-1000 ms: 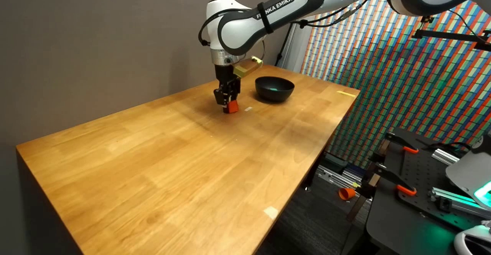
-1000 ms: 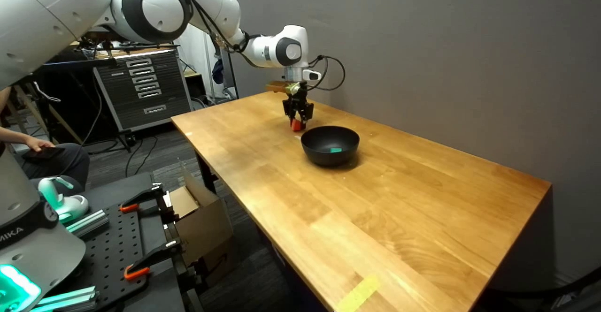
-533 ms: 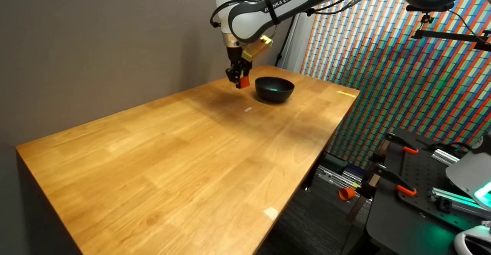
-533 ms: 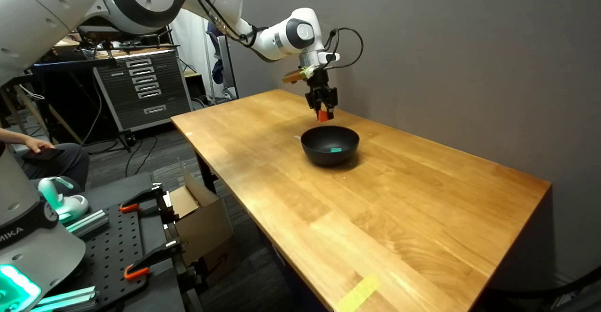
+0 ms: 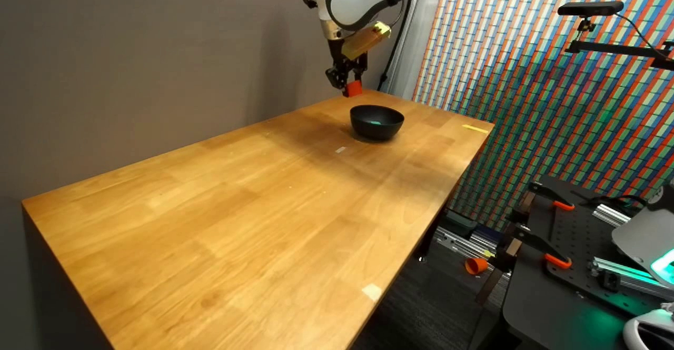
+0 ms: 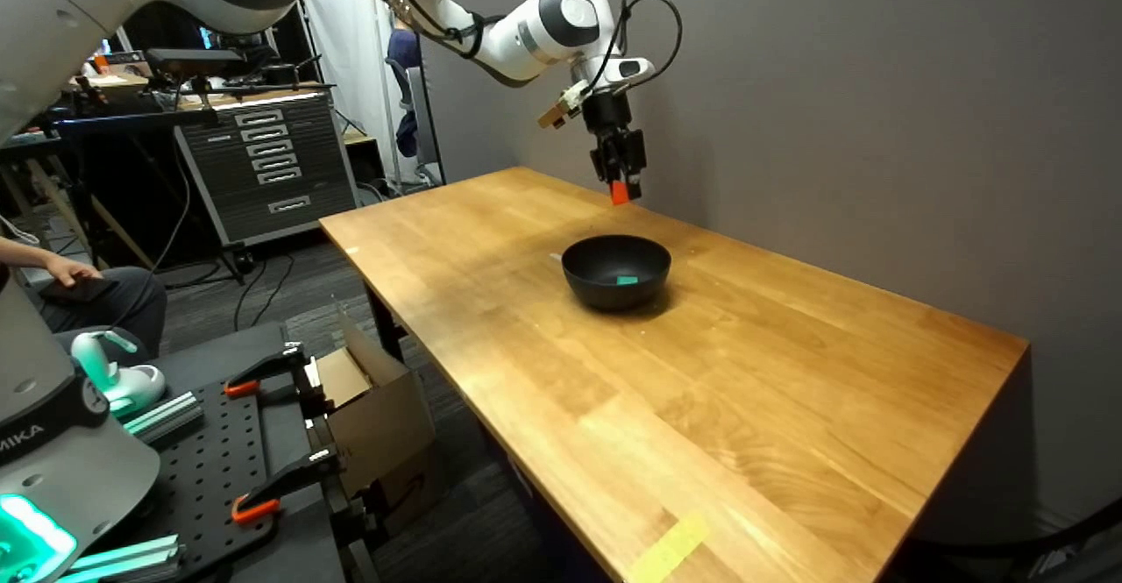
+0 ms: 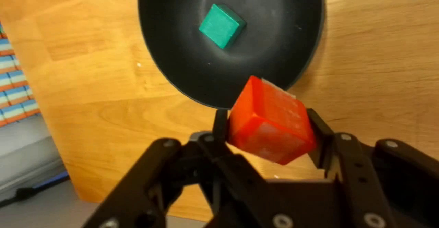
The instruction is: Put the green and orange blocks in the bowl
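The orange block [image 7: 274, 118] is held between both fingers of my gripper [image 7: 269, 123]. The block sits tilted between the finger pads. In the exterior views the orange block [image 5: 354, 88] [image 6: 620, 192] hangs in the air above the table, higher than the bowl. The black bowl [image 5: 376, 133] [image 6: 605, 296] stands upright on the table. The green block [image 7: 219, 26] lies inside the bowl and shows in both exterior views [image 5: 375, 122] [image 6: 627, 280]. In the wrist view the orange block overlaps the near rim of the bowl [image 7: 171, 60]. My gripper is beside the bowl, on the wall side.
The wooden table [image 5: 210, 234] runs along a grey wall [image 5: 158, 66] behind the arm. Pieces of tape [image 5: 340, 150] [image 6: 671, 548] are stuck on the table. A dark cart with clamps [image 5: 558, 260] stands apart from the table.
My gripper has lifted the orange block from the table up into the air and moved it along the wall side toward the bowl. The bowl and green block have not moved.
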